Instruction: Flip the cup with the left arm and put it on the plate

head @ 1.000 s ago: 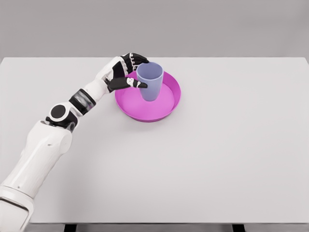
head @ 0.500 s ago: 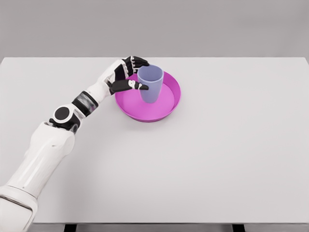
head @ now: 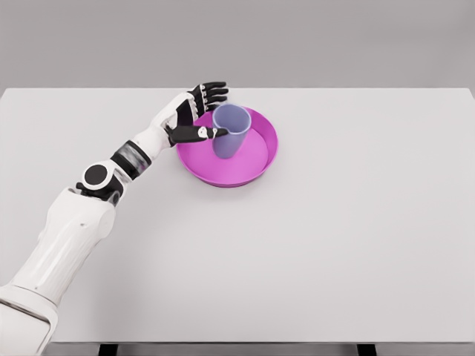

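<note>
Lavender cup [head: 229, 130] upright on magenta plate [head: 261, 159], left robot hand [head: 194, 113] released beside it, fingers spread, white desk [head: 334, 245].

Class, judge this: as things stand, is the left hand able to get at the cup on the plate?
Probably yes. The left hand is open right beside the upright cup on the plate, thumb at its side, nothing between.

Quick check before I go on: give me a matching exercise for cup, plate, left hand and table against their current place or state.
Things:
1. cup
2. plate
3. left hand
4. table

States:
A. white, carries the plate
B. magenta, round, holds the cup
C. fingers spread, just left of the cup
D. lavender, mouth up, on the plate

Pairs: 1-D, 2-B, 3-C, 4-A
</note>
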{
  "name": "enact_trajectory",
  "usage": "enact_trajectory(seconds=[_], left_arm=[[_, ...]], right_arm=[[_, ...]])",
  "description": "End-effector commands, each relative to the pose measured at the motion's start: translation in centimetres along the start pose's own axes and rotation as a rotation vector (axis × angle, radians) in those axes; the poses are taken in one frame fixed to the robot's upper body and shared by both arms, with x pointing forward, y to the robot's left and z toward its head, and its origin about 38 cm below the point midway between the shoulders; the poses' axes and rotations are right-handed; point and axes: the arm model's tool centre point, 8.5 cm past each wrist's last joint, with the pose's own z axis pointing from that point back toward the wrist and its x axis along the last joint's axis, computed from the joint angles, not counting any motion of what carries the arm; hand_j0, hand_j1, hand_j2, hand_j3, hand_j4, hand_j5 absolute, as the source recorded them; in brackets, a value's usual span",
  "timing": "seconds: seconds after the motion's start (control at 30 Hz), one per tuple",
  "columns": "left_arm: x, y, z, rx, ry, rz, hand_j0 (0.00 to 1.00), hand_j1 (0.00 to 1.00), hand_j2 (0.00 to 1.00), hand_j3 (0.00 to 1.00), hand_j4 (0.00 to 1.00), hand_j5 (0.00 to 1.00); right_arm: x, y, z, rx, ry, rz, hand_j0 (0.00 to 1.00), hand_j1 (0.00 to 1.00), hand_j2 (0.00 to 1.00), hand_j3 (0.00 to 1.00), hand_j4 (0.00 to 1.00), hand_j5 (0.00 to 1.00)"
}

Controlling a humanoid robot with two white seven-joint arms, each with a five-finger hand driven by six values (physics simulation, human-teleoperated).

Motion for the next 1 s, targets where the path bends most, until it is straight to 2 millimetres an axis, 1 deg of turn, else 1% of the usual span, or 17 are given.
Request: enact_trajectory(seconds=[0.0, 0.37, 0.47, 0.5, 0.53, 0.57, 0.6, 0.63, 0.67, 0.7, 0.73, 0.77, 0.8, 0.83, 0.87, 0.9, 0.97], left_arm=[[0.0, 0.1, 0.1, -0.005, 0.009, -0.021, 1.00, 1.00, 1.00, 1.00, 1.00, 1.00], [0.2, 0.6, 0.6, 0.001, 0.004, -0.039, 1.00, 1.00, 1.00, 1.00, 1.00, 1.00], [1.0, 1.8, 1.1, 0.012, -0.015, -0.072, 1.00, 1.00, 1.00, 1.00, 1.00, 1.00], [1.6, 2.1, 1.0, 0.012, -0.023, -0.084, 1.00, 1.00, 1.00, 1.00, 1.00, 1.00], [2.0, 2.9, 1.3, 0.017, -0.023, -0.097, 1.00, 1.00, 1.00, 1.00, 1.00, 1.00], [2.6, 3.1, 1.6, 0.009, -0.032, -0.107, 1.00, 1.00, 1.00, 1.00, 1.00, 1.00], [3.5, 3.8, 2.3, 0.004, -0.039, -0.136, 1.00, 1.00, 1.00, 1.00, 1.00, 1.00], [5.0, 5.7, 4.3, 0.003, -0.035, -0.209, 1.00, 1.00, 1.00, 1.00, 1.00, 1.00], [6.8, 7.7, 6.6, 0.000, -0.036, -0.297, 1.00, 1.00, 1.00, 1.00, 1.00, 1.00], [7.2, 8.6, 9.3, -0.050, -0.003, -0.354, 1.00, 1.00, 1.00, 1.00, 1.00, 1.00], [8.6, 9.9, 12.1, -0.129, 0.039, -0.439, 1.00, 1.00, 1.00, 1.00, 1.00, 1.00], [9.8, 11.1, 13.9, -0.126, 0.044, -0.502, 1.00, 1.00, 1.00, 1.00, 1.00, 1.00], [10.3, 11.9, 15.7, -0.132, 0.043, -0.557, 1.00, 1.00, 1.00, 1.00, 1.00, 1.00], [10.0, 11.6, 16.9, -0.146, 0.017, -0.588, 1.00, 1.00, 1.00, 1.00, 1.00, 1.00], [10.4, 12.3, 18.3, -0.144, 0.025, -0.621, 1.00, 1.00, 1.00, 1.00, 1.00, 1.00], [11.0, 13.1, 19.2, -0.140, 0.051, -0.644, 1.00, 1.00, 1.00, 1.00, 1.00, 1.00], [11.1, 13.1, 19.3, -0.137, 0.051, -0.643, 1.00, 1.00, 1.00, 1.00, 1.00, 1.00]], right_arm=[[0.0, 0.0, 0.0, 0.000, 0.000, 0.000, 1.00, 1.00, 1.00, 1.00, 1.00, 1.00], [0.1, 0.0, 0.0, 0.000, -0.001, 0.000, 1.00, 1.00, 1.00, 1.00, 1.00, 1.00], [-0.1, 0.0, 0.0, 0.000, 0.002, 0.000, 1.00, 1.00, 1.00, 1.00, 1.00, 1.00], [0.0, 0.0, 0.0, 0.000, 0.000, 0.000, 1.00, 1.00, 1.00, 1.00, 1.00, 1.00], [0.1, 0.0, 0.0, 0.000, -0.001, 0.000, 1.00, 1.00, 1.00, 1.00, 1.00, 1.00], [-0.1, 0.0, 0.0, 0.000, 0.002, 0.000, 1.00, 1.00, 1.00, 1.00, 1.00, 1.00], [0.1, 0.0, 0.0, 0.000, -0.001, 0.000, 1.00, 1.00, 1.00, 1.00, 1.00, 1.00], [0.0, 0.0, 0.0, 0.000, 0.000, 0.000, 1.00, 1.00, 1.00, 1.00, 1.00, 1.00], [0.1, 0.0, 0.0, 0.000, -0.001, 0.000, 1.00, 1.00, 1.00, 1.00, 1.00, 1.00], [0.0, 0.0, 0.0, 0.000, 0.000, 0.000, 1.00, 1.00, 1.00, 1.00, 1.00, 1.00], [0.1, 0.0, 0.0, 0.000, -0.001, 0.000, 1.00, 1.00, 1.00, 1.00, 1.00, 1.00], [0.1, 0.0, 0.0, 0.000, -0.001, 0.000, 1.00, 1.00, 1.00, 1.00, 1.00, 1.00], [0.0, 0.0, 0.0, 0.000, 0.000, 0.000, 1.00, 1.00, 1.00, 1.00, 1.00, 1.00], [-0.1, 0.0, 0.0, 0.000, 0.002, 0.000, 1.00, 1.00, 1.00, 1.00, 1.00, 1.00], [0.1, 0.0, 0.0, 0.000, -0.001, 0.000, 1.00, 1.00, 1.00, 1.00, 1.00, 1.00], [0.1, 0.0, 0.0, 0.000, -0.001, 0.000, 1.00, 1.00, 1.00, 1.00, 1.00, 1.00], [0.1, 0.0, 0.0, 0.000, -0.001, 0.000, 1.00, 1.00, 1.00, 1.00, 1.00, 1.00]])
